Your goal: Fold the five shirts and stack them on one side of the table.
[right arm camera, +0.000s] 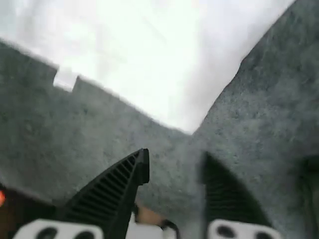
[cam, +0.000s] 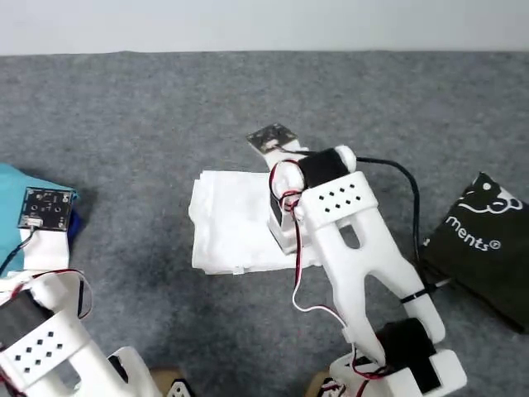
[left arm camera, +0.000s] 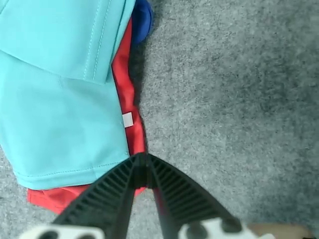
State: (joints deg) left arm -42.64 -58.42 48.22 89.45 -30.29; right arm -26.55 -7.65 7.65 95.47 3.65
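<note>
- High view, far left: a teal shirt (cam: pixel 12 198) lies at the edge of the grey table (cam: pixel 149 107), with the left arm (cam: pixel 41 339) above its near corner
- Left wrist view: the teal shirt (left arm camera: pixel 55 99) tops a stack, with a red shirt (left arm camera: pixel 127 89) under it showing as a strip along one edge, and a blue shirt (left arm camera: pixel 142 17) peeking out well beyond the fingertips
- The left gripper (left arm camera: pixel 142 162) has its black ribbed fingers (left arm camera: pixel 164 189) pressed together with no gap; the tips meet right at the red shirt's border, and I cannot tell whether any cloth is caught between them
- A small white tag (left arm camera: pixel 127 119) sits on the stack's edge just past the tips
- Middle of the table: a folded white shirt (cam: pixel 231 223) lies flat, with the right arm (cam: pixel 355 240) stretched over its right side
- Right wrist view: the right gripper (right arm camera: pixel 174 164) stands moderately wide and holds nothing; bare grey table shows between its fingers (right arm camera: pixel 119 184)
- The white shirt (right arm camera: pixel 149 50) lies just beyond the tips, its corner pointing toward the gap and not touching either finger
- Far right: a black shirt (cam: pixel 479 244) lies well apart from the fingers
</note>
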